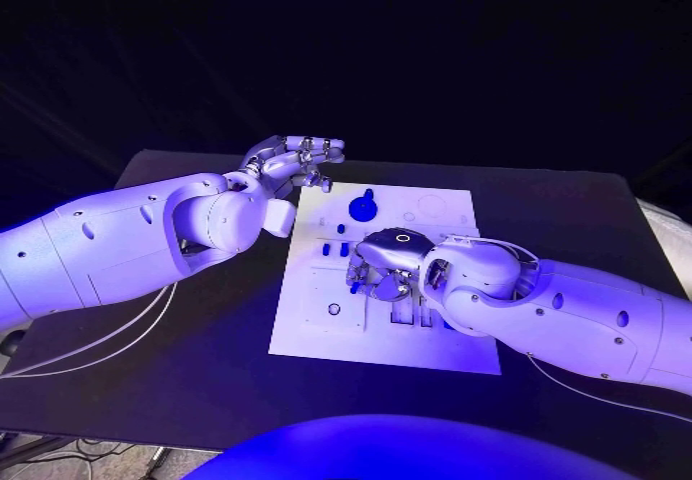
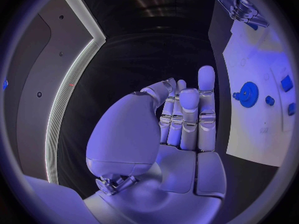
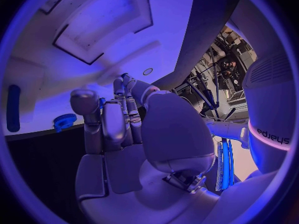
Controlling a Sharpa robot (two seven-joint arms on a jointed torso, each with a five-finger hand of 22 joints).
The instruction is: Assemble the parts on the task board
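Note:
The white task board [image 1: 320, 318] lies in the middle of the black table. A blue gear [image 1: 362, 207] stands near its far edge, with small blue parts [image 1: 335, 248] just in front of it. My right hand [image 1: 384, 266] hovers low over the board's middle with its fingers pointing down. A small blue part [image 3: 101, 103] shows pinched between its thumb and a finger. The gear [image 3: 64, 121] lies beyond those fingers. My left hand [image 1: 296, 160] is off the board's far left corner, fingers straight and holding nothing. Its wrist view shows the gear [image 2: 248, 94] on the board [image 2: 261, 134].
A long blue piece [image 3: 14, 101] lies on the board away from the right hand. Slots and round holes [image 1: 335, 311] mark the board's near half. Bare black table [image 1: 188, 350] surrounds the board. White cables [image 1: 101, 345] hang under my left arm.

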